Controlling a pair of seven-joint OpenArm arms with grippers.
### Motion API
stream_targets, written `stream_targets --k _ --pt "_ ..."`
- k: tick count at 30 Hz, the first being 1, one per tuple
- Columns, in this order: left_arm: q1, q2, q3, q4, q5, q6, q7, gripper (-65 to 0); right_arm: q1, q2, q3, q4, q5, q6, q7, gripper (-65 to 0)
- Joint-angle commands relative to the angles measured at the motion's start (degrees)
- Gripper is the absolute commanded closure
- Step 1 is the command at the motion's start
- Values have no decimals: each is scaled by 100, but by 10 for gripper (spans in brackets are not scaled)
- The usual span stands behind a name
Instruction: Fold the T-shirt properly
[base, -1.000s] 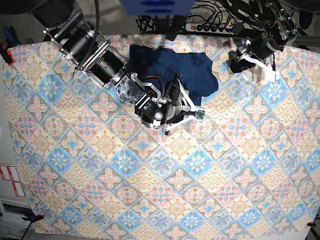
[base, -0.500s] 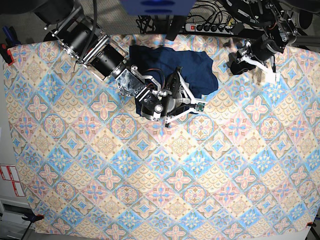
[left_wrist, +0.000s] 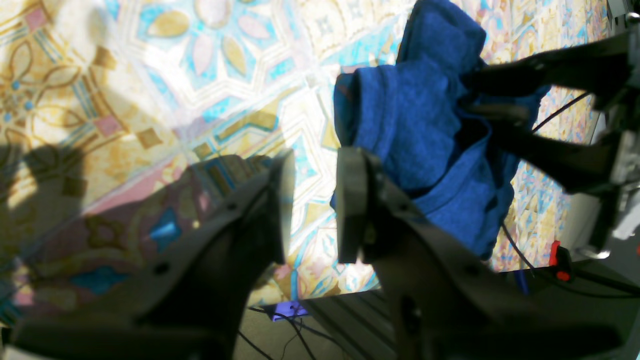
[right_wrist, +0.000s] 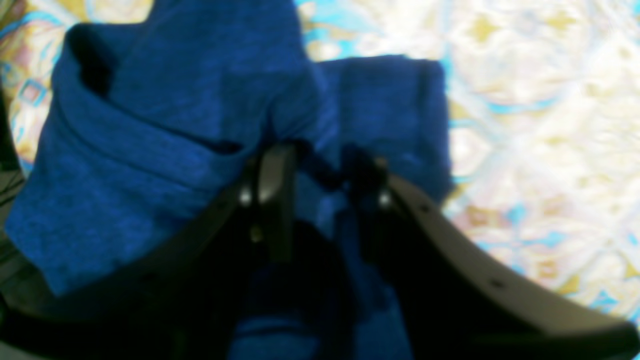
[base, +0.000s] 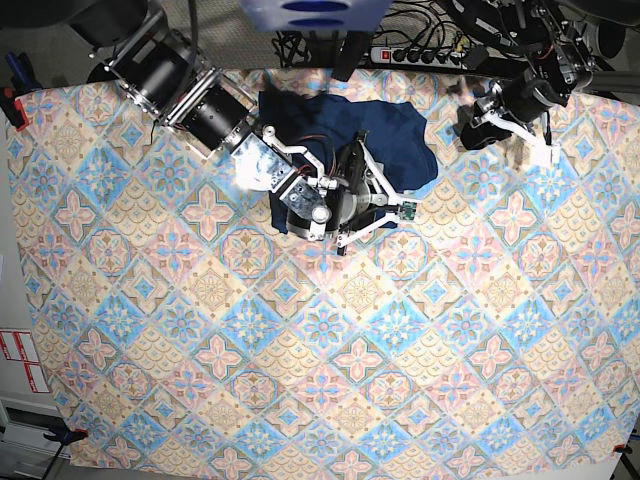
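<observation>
The crumpled dark navy-blue knit T-shirt (base: 345, 135) lies bunched at the far edge of the patterned pastel tablecloth (base: 330, 350), long axis along that edge. The right gripper (right_wrist: 315, 170) is part open over a fold of it. The left gripper (left_wrist: 310, 200), near the shirt, holds nothing, jaws narrowly parted.

T-shirt (base: 345, 135) bunched at tablecloth (base: 300, 400) far edge, right hand (right_wrist: 320, 170) on it

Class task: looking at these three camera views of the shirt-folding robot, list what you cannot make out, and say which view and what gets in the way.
- T-shirt, base view: its lower left part is hidden under the right arm.
- Right claw, right wrist view: blurred; bunched fabric hides the fingertips, so the grip is unclear.
- T-shirt's sleeves and collar: indistinguishable in any view; the fabric is crumpled.
- Left claw, left wrist view: narrowly parted, but its arm is cut off by the bottom edge.
</observation>
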Motion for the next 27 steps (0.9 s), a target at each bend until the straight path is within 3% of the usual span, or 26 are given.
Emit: stream_targets --k 1,11,19,27 --pt "3 -50 -11 74 -113 -27 -54 -136 102 -51 17 11 22 13 72 -196" --pt "-5 -41 -11 74 -122 -27 -54 -136 110 -60 35 -350 22 13 81 -192" --pt "-5 -41 -11 74 -122 -27 -54 -136 119 -60 96 -218 22 13 63 -3" --pt "12 -58 -11 74 -122 -27 -54 -136 -21 -25 800 688 22 13 -165 0"
